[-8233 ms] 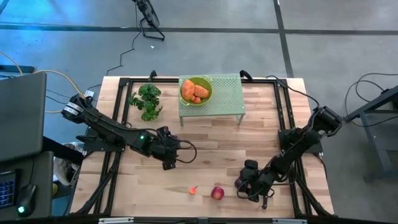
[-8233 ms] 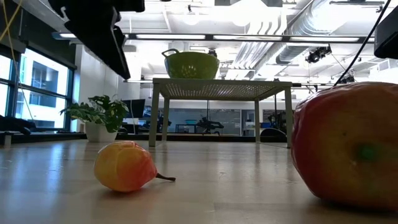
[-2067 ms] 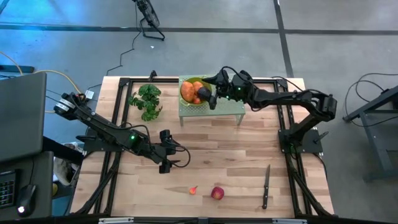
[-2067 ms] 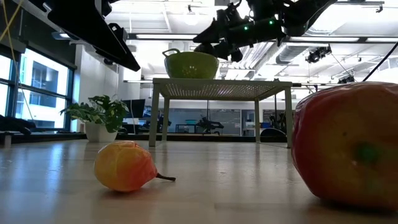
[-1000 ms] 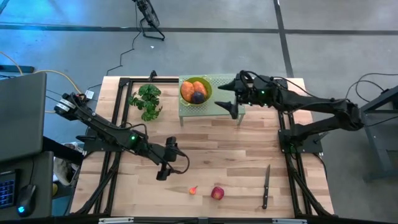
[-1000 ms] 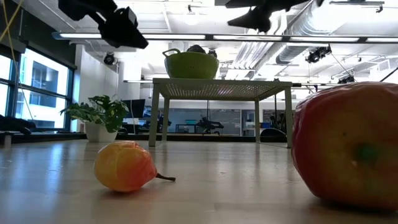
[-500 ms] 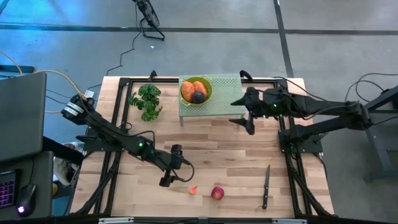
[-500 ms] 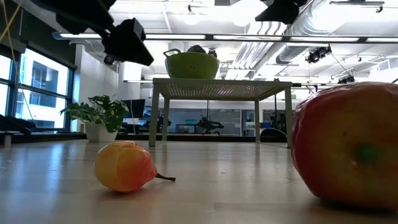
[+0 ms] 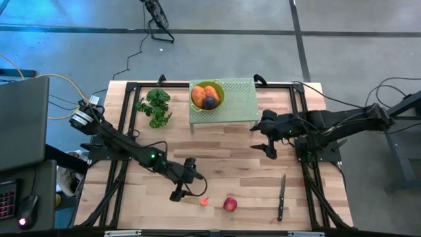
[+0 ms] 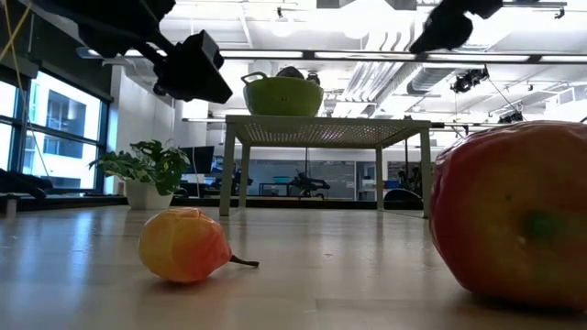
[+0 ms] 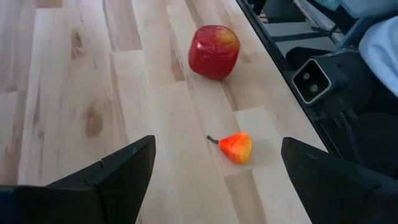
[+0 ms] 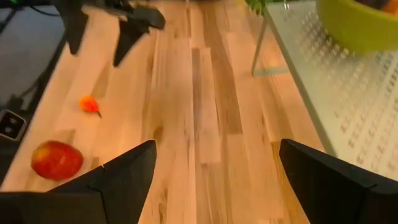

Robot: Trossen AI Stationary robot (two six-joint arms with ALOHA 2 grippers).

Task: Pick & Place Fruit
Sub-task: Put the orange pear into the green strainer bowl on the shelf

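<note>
Orange-red and small, the stemmed fruit piece (image 9: 204, 201) lay on the pale wooden table (image 9: 223, 164) just beside your left gripper (image 9: 180, 187) (jaws spread, empty), with the round red apple (image 9: 229, 205) slightly farther along the near edge. Your right gripper (image 9: 269, 139), also spread and empty, hung well apart near the perforated green stand (image 9: 240, 99), so the left arm was nearer.

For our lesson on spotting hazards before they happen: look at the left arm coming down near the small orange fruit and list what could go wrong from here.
1. The small orange fruit is tiny against the left gripper, whose jaws stand wide open; closing might nudge it away rather than catch it.
2. The red apple lies close beside it and near the table edge; a bump could roll it off.
3. The knife lies near the apple.
</note>
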